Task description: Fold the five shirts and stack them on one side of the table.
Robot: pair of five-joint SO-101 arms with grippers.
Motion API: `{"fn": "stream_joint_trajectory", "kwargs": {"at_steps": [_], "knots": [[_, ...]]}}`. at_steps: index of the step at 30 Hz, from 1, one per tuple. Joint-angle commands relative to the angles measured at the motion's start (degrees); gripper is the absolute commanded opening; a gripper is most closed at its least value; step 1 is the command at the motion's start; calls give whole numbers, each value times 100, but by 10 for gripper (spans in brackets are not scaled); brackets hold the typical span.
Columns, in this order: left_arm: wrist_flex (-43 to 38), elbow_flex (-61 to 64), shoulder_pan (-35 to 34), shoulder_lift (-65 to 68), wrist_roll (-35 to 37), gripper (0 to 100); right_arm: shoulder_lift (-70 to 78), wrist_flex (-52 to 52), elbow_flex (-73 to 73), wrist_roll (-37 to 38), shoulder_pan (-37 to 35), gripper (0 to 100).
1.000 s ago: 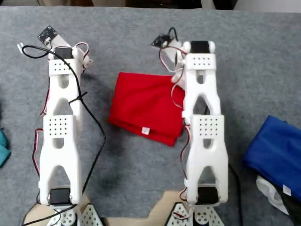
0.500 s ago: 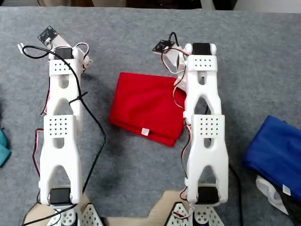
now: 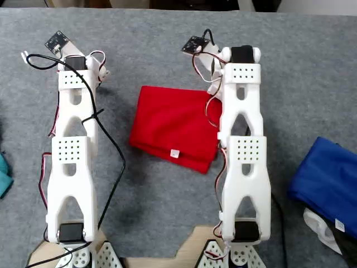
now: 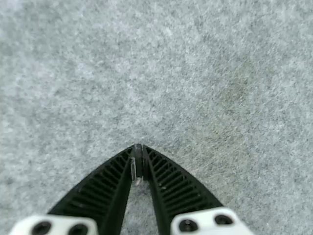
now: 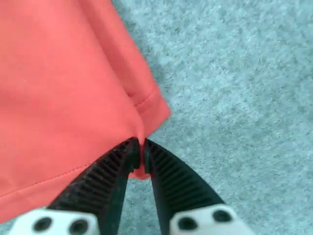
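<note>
Red shirt (image 5: 63, 73), folded, hem corner pinched by right pincer (image 5: 139, 145), left pincer (image 4: 137, 148) tips together above grey counter (image 4: 205, 58).

We lose one edge of the red shirt (image 3: 170, 128) under the right arm (image 3: 242, 162). Beyond that arm, a blue shirt (image 3: 326, 178) and white cloth (image 3: 321, 220) run off frame; opposite, a teal scrap (image 3: 3, 178).

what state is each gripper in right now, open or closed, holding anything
Left gripper: closed, empty, above the grey felt table cover.
Right gripper: closed on the hem of the folded red cloth shirt.
</note>
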Motion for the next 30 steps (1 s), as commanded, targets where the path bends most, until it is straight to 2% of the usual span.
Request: {"fn": "stream_joint_trajectory", "kwargs": {"at_steps": [1, 9, 30], "knots": [[-114, -246, -18, -75, 26, 19, -127, -97, -312, 53, -145, 5], [-114, -246, -18, -75, 26, 19, -268, -536, -497, 26, -488, 5], [-105, -237, -9, -75, 26, 19, -321, -1213, -549, 26, -391, 27]]}}
